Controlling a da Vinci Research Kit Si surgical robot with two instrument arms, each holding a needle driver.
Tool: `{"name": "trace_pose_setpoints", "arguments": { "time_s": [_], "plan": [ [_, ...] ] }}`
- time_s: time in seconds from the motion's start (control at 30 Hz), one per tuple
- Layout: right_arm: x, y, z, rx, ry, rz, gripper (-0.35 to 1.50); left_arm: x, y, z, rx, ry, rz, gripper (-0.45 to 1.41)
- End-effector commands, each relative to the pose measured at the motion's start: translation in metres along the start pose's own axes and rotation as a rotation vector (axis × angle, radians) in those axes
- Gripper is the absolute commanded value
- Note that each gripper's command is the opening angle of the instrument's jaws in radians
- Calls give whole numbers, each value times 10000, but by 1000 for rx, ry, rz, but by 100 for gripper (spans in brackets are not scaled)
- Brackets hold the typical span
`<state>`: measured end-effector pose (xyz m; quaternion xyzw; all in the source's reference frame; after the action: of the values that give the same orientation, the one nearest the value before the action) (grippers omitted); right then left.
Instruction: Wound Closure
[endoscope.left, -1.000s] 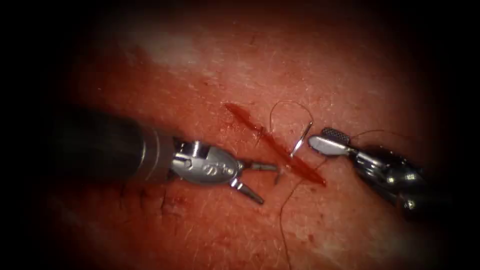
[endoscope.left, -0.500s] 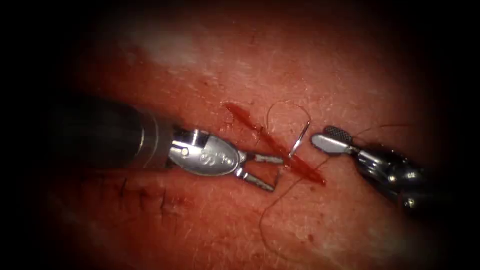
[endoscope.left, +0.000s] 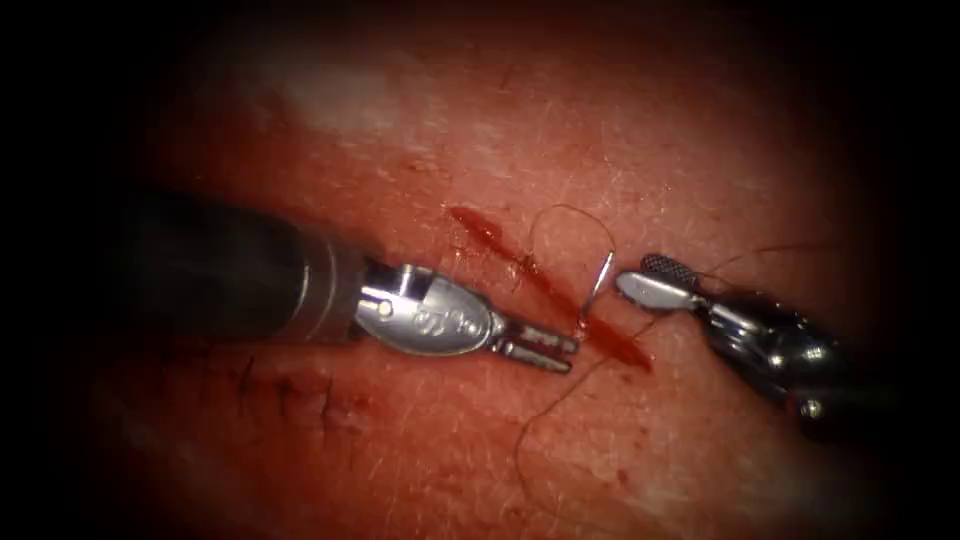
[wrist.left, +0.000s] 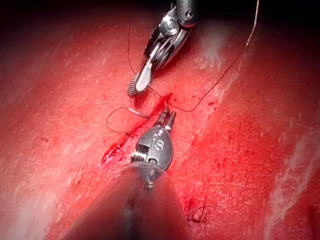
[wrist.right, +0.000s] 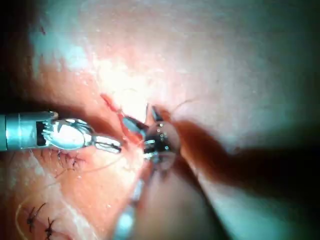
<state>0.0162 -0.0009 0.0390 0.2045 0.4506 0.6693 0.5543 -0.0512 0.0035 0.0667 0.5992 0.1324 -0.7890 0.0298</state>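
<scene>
Needle (endoscope.left: 597, 290) in tissue (endoscope.left: 420, 140), left gripper (endoscope.left: 570, 350) clamped on tip

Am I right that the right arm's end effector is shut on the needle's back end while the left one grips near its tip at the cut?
Not quite: in the endoscope view the right end effector is open and holds nothing, clear of the needle. The left end effector is shut near its tip at the cut.

Your left claw (endoscope.left: 560, 352) was polished bright metal on a matt dark shaft (endoscope.left: 215, 268). Your right claw (endoscope.left: 655, 280) was glossy steel too, one jaw face cross-hatched rough. Needle (endoscope.left: 598, 285) was thin shiny metal. Thread (endoscope.left: 548, 415) looked dark and fine. Tissue (endoscope.left: 420, 130) was moist, faintly glistening, sparsely hairy, the cut (endoscope.left: 545, 285) wet with red fluid.
</scene>
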Motion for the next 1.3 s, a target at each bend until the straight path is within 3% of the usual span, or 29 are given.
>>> {"name": "trace_pose_setpoints", "arguments": {
  "time_s": [0.03, 0.2, 0.4, 0.53, 1.03, 1.3],
  "plan": [
    [-10, 1, 4, 0, -3, 1, 94, -4, 3, 5, -7, 9, -27, -45],
    [-10, 0, 4, 0, -3, 1, 94, -1, 1, -1, -49, 47, -150, -45],
    [-11, 0, 3, 0, -3, 1, 94, 6, 8, -8, -243, 91, -482, -45],
    [-12, 0, 3, 3, -5, 1, 94, 7, 11, -8, -316, 124, -625, -45],
    [-15, -2, 1, 21, -23, 0, 94, 23, 27, -41, -442, 123, -815, -45],
    [-32, -11, -13, 79, -81, -6, 104, 78, 31, -80, -467, 161, -797, -45]
  ]
}}
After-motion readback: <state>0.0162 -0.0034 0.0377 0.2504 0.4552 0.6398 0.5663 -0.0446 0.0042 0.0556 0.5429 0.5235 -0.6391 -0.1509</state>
